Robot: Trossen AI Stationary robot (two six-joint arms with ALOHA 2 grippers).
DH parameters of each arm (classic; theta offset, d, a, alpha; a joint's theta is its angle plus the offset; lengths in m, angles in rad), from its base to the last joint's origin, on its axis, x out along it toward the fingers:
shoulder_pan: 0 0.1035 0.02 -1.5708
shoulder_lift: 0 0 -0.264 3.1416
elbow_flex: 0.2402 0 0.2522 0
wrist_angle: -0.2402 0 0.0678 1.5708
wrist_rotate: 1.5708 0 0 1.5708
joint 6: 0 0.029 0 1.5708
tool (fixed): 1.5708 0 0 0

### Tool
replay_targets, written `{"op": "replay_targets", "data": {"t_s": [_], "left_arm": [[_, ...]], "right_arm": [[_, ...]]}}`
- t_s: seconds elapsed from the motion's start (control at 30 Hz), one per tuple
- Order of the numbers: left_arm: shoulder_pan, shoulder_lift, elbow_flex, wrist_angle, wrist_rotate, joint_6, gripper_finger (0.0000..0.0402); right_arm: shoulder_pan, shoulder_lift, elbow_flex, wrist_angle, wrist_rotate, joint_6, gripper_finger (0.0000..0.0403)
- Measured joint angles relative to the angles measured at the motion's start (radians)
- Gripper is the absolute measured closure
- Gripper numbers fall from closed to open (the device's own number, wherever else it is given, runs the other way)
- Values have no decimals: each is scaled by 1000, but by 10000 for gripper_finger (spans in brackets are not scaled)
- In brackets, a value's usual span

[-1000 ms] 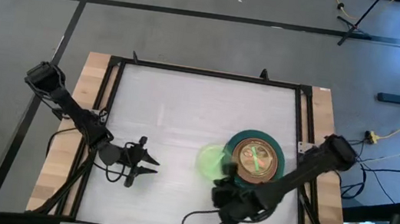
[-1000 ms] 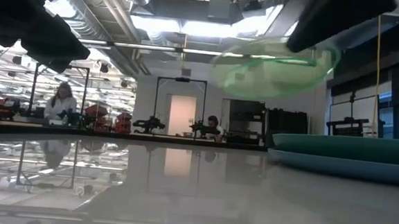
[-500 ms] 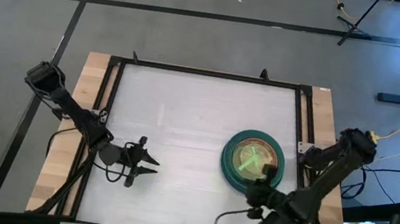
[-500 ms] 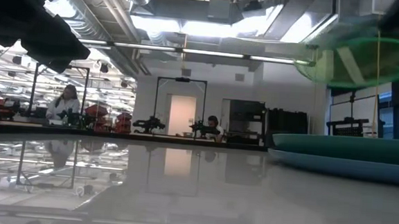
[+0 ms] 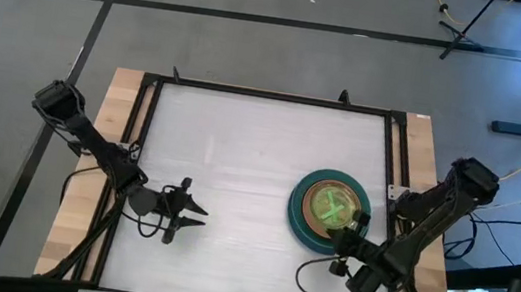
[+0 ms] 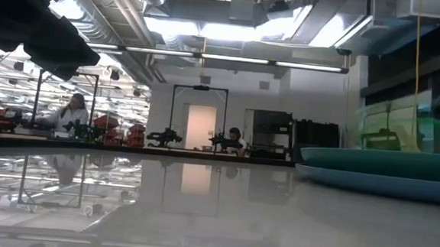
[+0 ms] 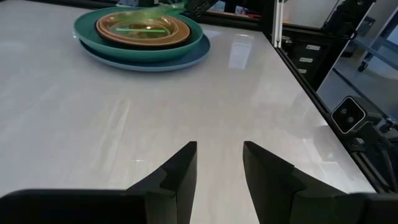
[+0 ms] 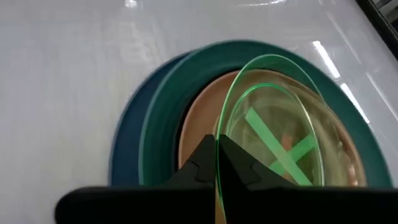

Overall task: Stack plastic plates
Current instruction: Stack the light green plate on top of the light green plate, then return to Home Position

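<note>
A stack of plastic plates [image 5: 330,209] is seen on the right half of the white table [image 5: 239,153]: a blue plate [image 7: 146,61] at the bottom, a dark green plate [image 8: 163,118] on it, a tan-orange plate [image 7: 143,32] inside that. A translucent lime-green plate [image 8: 273,134] is held tilted above the stack, its rim pinched between the closed fingers of the right gripper [image 8: 217,168], which is placed at the stack's near-right edge. In the low view the lime-green plate [image 6: 392,126] is seen edge-up over the stack at the right border. The left gripper [image 5: 193,214] is parked over the left half of the table, well apart from the stack, jaws spread with nothing between them. People are seen at benches in the room behind.
</note>
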Motion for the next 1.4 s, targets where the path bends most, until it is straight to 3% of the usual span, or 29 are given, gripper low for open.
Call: {"op": "replay_targets", "data": {"t_s": [0.33,0.57,0.83,1.1,1.4], "left_arm": [[0,0,0,0,-1,0,278],[0,0,0,0,-1,0,278],[0,0,0,0,-1,0,278],[0,0,0,0,0,4,278],[5,0,0,9,1,11,278]], "right_arm": [[-31,0,-91,41,5,0,402],[-87,0,-133,129,-47,0,398],[-92,0,-133,134,-54,0,311],[-92,0,-59,94,-149,-4,236],[-112,0,78,56,51,-123,228]]}}
